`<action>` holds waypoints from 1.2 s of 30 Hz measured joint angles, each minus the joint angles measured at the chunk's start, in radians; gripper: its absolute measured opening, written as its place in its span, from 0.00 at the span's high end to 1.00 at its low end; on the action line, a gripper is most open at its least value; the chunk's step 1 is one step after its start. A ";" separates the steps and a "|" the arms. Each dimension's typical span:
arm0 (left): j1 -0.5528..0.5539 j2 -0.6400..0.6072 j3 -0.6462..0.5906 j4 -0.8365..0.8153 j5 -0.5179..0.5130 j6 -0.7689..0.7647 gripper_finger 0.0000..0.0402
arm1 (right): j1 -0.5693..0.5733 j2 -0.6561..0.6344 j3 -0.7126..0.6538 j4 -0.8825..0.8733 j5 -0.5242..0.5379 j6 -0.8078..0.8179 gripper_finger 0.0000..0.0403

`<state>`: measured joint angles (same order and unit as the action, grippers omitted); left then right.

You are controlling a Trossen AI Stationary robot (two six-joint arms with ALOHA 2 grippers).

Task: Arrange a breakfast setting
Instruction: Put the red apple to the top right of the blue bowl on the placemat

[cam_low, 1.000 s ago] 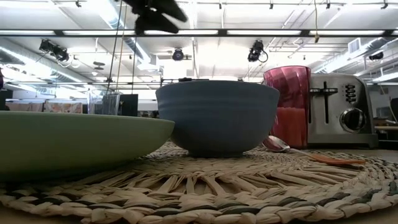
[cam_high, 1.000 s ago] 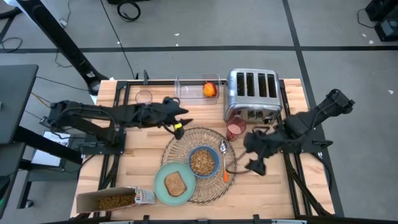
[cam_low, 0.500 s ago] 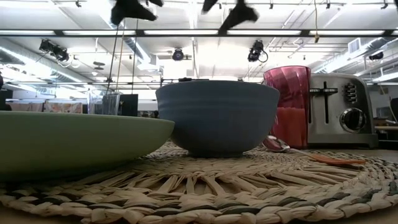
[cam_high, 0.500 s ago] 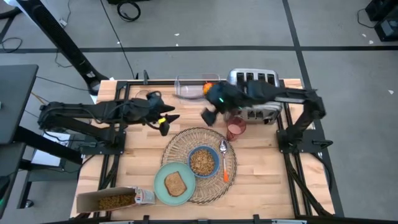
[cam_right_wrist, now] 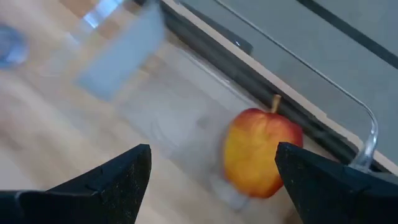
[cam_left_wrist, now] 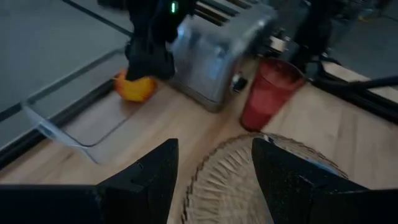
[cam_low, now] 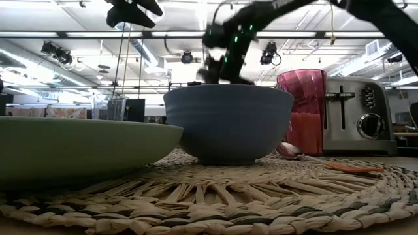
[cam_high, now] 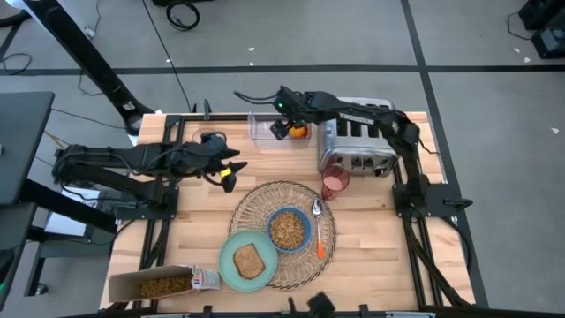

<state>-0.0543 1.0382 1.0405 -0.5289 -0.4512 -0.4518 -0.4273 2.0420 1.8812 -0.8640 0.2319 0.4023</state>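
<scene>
The round wicker placemat (cam_high: 284, 234) lies on the table's near middle. On it rest the blue bowl (cam_high: 288, 229) with cereal, the pale green plate (cam_high: 247, 261) with toast, and the orange-handled spoon (cam_high: 318, 231). The dark red cup (cam_high: 335, 184) stands by the placemat's far right edge. The orange-red fruit (cam_high: 299, 131) lies in a clear container (cam_high: 265, 125) at the far edge. My right gripper (cam_high: 282, 127) is open above and just left of the fruit (cam_right_wrist: 261, 152), touching nothing. My left gripper (cam_high: 228, 170) is open and empty left of the placemat.
The silver toaster (cam_high: 357, 137) stands at the far right, under my right arm. A cereal box (cam_high: 163, 284) lies at the near left corner. A small clear glass (cam_high: 205, 139) stands at the far left.
My right gripper has swung from the table's right side, past the cup, toward the far edge and the left, and has come partway down toward the fruit in the clear container. My left gripper has drawn back a little toward the table's left edge.
</scene>
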 joint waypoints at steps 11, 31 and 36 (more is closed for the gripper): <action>0.126 0.000 0.000 0.091 0.022 0.088 0.48 | -0.108 0.085 0.001 0.033 0.011 -0.109 0.14; 0.223 0.000 0.000 0.170 0.147 0.173 0.48 | -0.119 0.085 0.138 -0.152 -0.094 -0.275 0.14; 0.230 0.003 0.000 0.177 0.162 0.175 0.48 | -0.125 0.159 0.282 -0.182 -0.149 -0.290 0.14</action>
<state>0.1761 1.0409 1.0405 -0.3517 -0.2890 -0.2771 -0.5522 2.2007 2.1629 -1.0463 0.0833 0.1123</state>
